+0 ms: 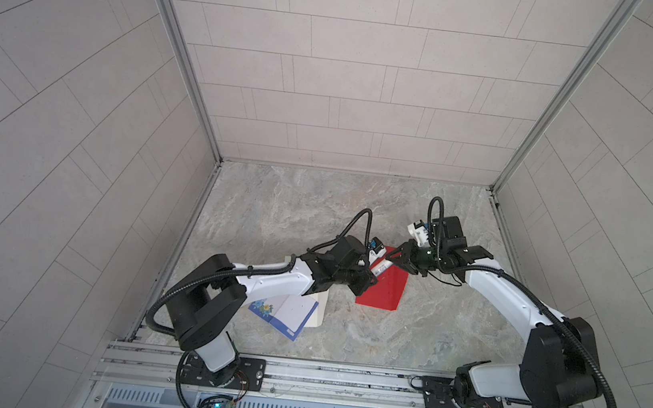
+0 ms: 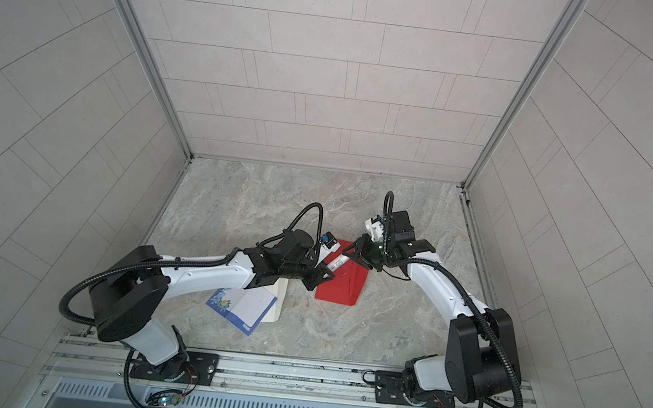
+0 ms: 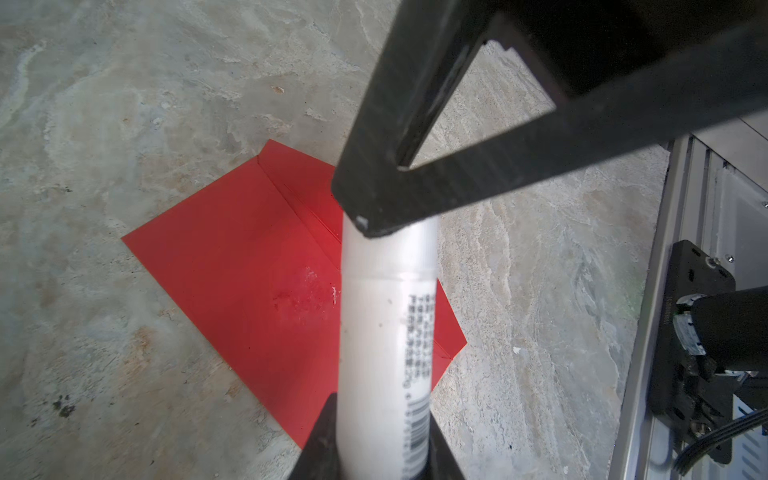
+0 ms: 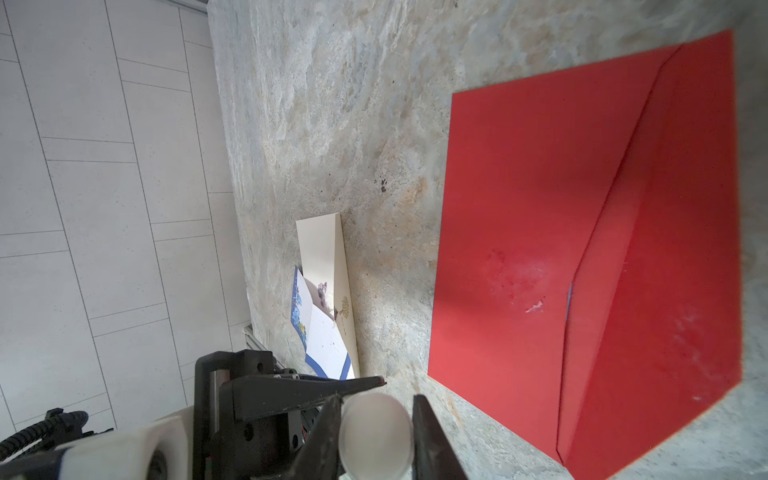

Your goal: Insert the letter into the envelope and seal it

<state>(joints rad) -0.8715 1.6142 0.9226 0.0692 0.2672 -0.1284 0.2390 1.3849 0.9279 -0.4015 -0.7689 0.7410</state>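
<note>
Near edge: metal rail (image 1: 338,376) carrying both arm bases. Just past it, left side of the bench (image 1: 316,204), a blue-edged card (image 1: 287,313) lies flat, overlapping a cream sheet (image 1: 317,317), partly under the left arm (image 1: 274,280). Mid-bench, right of the card and apart from it: red envelope (image 1: 384,291), flat on the bench, with whitish smears on its face in the left wrist view. A blue sliver shows at the flap edge in the right wrist view; cannot tell if it is the letter. Over the envelope's far part, a white glue stick (image 3: 386,332) is held between both arms: left jaws clamped on the barrel, right jaws clamped on the cap end. The right arm (image 1: 503,292) reaches in from the right. Beyond is bare bench.
</note>
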